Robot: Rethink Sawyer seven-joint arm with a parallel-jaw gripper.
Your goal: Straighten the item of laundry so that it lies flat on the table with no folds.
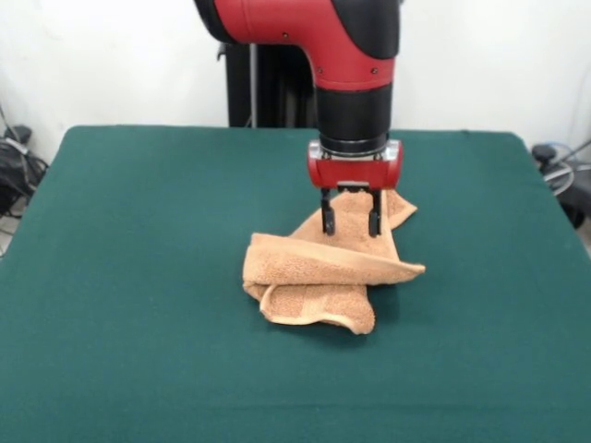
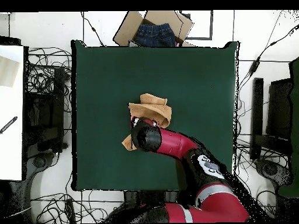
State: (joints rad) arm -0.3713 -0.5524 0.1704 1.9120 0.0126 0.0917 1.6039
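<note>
A small orange-tan terry towel (image 1: 328, 272) lies crumpled near the middle of a dark green tabletop (image 1: 138, 277), well away from every edge. The red and black robot arm (image 1: 351, 55) reaches straight down over the towel's far part, and its tool (image 1: 350, 221) stands with two dark fingers (image 1: 327, 217) spread apart, tips just at the cloth and holding nothing. The main risk, as a judgement, is that the fingers close on more than one layer here, since the cloth is stacked; pulling would then drag the whole bundle across the tabletop instead of opening it. A shallow pinch could also slip off the loose terry and leave the folds as they are. The towel is folded over itself several times: a thick rolled fold runs across its middle, a flap with a curled edge lies nearest the camera, and a pointed corner sticks out behind the tool. From overhead, the arm hides much of the towel (image 2: 150, 108).
</note>
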